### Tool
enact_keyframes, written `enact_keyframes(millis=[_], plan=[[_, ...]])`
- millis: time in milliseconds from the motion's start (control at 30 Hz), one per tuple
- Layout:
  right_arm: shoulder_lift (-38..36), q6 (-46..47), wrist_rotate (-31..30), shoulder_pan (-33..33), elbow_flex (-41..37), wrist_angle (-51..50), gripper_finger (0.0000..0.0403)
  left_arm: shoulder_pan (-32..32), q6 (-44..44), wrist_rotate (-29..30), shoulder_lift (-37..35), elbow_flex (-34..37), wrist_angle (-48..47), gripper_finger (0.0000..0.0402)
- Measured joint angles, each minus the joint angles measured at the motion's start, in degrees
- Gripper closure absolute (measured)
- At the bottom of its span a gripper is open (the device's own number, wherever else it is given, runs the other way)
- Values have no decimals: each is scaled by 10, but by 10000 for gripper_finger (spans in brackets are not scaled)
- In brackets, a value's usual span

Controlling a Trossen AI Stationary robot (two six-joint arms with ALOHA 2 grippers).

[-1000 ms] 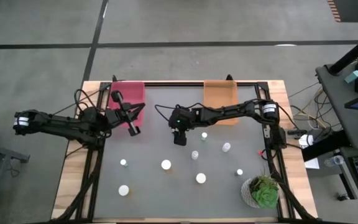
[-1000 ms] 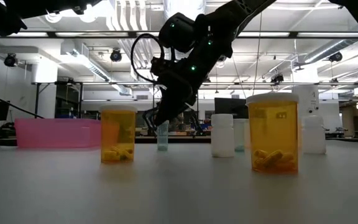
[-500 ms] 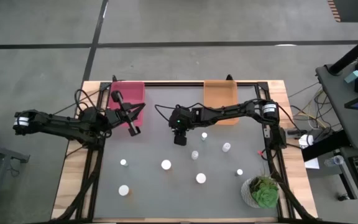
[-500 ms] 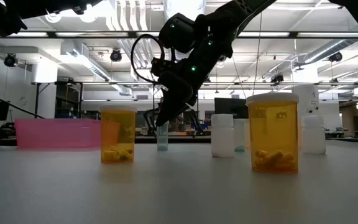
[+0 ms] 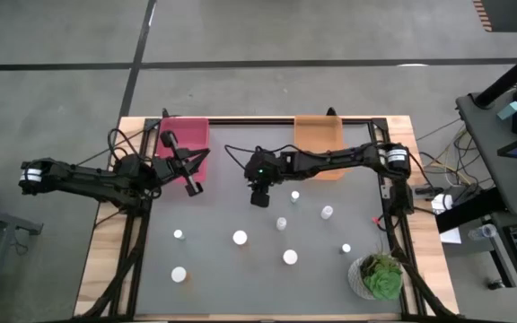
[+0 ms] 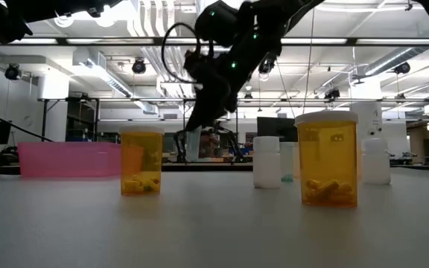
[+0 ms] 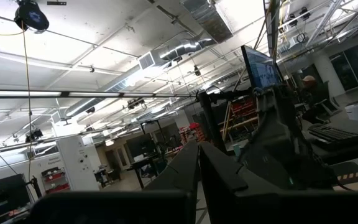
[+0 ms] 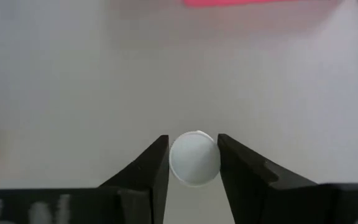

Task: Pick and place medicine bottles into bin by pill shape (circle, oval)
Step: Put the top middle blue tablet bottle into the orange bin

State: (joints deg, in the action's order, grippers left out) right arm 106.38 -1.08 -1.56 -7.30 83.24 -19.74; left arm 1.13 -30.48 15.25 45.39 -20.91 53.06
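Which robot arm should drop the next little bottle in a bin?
The right one, probably. The right gripper is already shut on a small bottle, lifted off the table near the orange bin. The left gripper is shut, holding nothing, beside the pink bin.

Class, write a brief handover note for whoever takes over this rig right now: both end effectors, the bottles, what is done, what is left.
Right end effector: shut on a small white-capped bottle, lifted clear of the table.
Left end effector: shut, empty, waiting by the pink bin.
Other bottles: standing loose on the table.
Done: one bottle picked.
Left: bin it, then sort the rest into the pink bin or orange bin.
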Motion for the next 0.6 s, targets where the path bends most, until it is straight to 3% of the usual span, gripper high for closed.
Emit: enact_keyframes(millis=[233, 433, 600], plan=[[-64, 9, -41, -39, 0, -64, 282, 0, 0, 0, 0, 0, 0, 401], [-109, 76, -48, -108, 0, -107, 287, 0, 0, 0, 0, 0, 0, 401], [-125, 158, -121, -171, 0, -144, 284, 0, 0, 0, 0, 0, 0, 401]])
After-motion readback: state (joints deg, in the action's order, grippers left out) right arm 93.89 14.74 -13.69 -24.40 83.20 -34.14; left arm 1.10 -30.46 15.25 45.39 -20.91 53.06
